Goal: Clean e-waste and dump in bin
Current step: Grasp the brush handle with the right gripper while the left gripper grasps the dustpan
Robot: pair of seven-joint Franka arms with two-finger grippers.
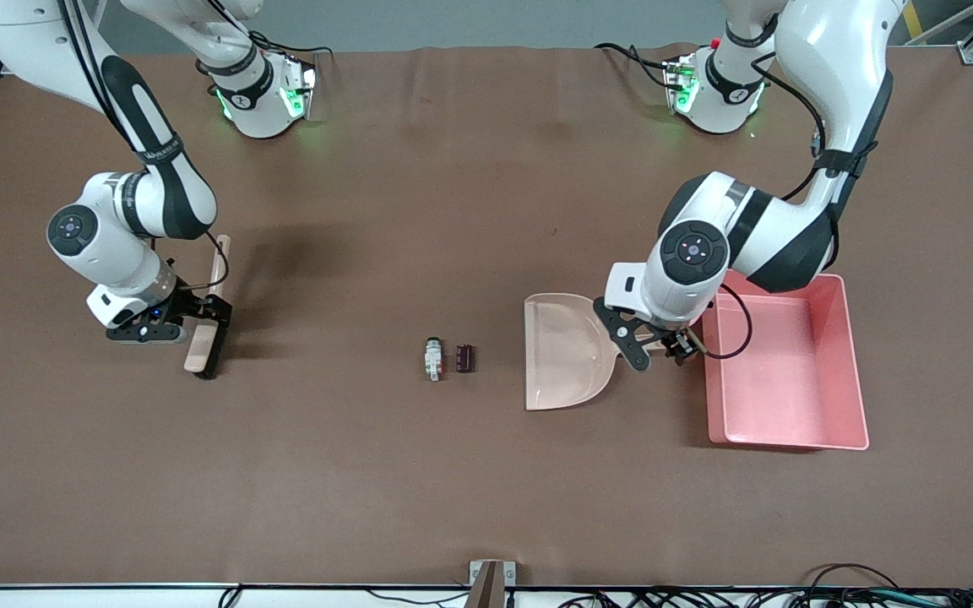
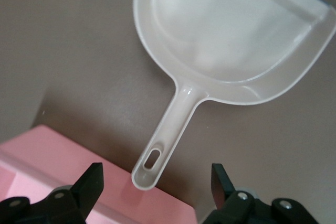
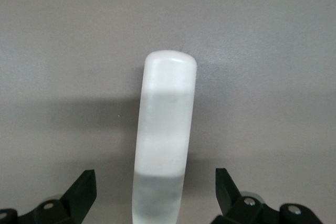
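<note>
High above the dustpan (image 1: 567, 350) handle, left gripper (image 2: 156, 182) is spread, nothing clamped.
Right gripper (image 3: 156, 187) is spread over brush (image 1: 206, 325); e-waste (image 1: 449, 358) untouched.

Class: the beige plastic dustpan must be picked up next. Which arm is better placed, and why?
Left. The left gripper hangs open high above the handle of the beige plastic dustpan, beside the pink plastic bin. The right gripper is over the brush, toward the table's right-arm end.

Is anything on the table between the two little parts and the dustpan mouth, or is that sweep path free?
Nothing visible stands between them. The white part and the dark cylinder lie side by side on bare table, with the dustpan mouth facing them. The pink bin sits past the dustpan's handle.
</note>
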